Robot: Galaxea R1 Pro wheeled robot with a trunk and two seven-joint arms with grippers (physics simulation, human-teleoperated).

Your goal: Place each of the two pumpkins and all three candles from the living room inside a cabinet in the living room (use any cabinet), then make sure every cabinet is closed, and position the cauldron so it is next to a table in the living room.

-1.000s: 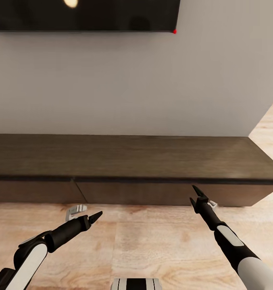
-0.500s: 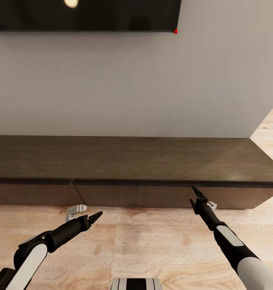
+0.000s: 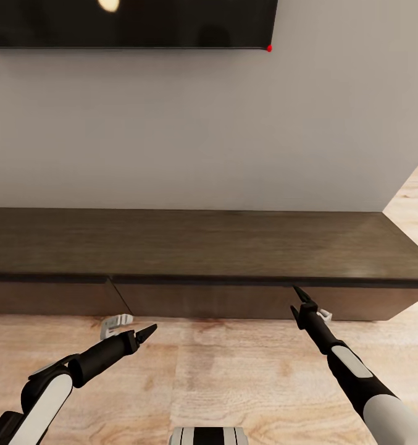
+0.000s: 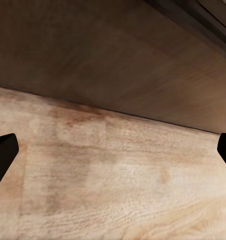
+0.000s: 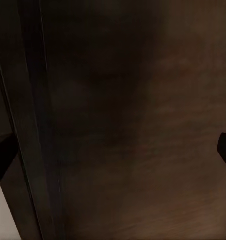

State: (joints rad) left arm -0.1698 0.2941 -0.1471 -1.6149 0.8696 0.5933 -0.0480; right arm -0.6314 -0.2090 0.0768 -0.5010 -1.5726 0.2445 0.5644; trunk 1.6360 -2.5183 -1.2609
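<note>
Head view showed almost no change since half a second before: the right pincer [image 3: 302,301], open and empty, had stopped at the closed cabinet [image 3: 233,296] front; the left pincer [image 3: 148,334], also open, hung over the floor [image 3: 233,371].

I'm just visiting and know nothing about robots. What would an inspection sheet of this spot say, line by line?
Surface: light wood plank floor, bare where it shows.
Job's things: long, low, dark brown cabinet against the wall; its drawer fronts look closed. Pumpkins, candles, cauldron: nothing seen.
Clutter: nothing seen.
Grippers: left gripper open and empty, hovering over the floor in front of the cabinet. Right gripper open and empty, its tips close to the drawer front under the top's edge; contact cannot be told.
Cables: nothing seen.
Surroundings: plain grey wall, dark TV mounted above the cabinet, more plank floor past the wall's right corner.
</note>
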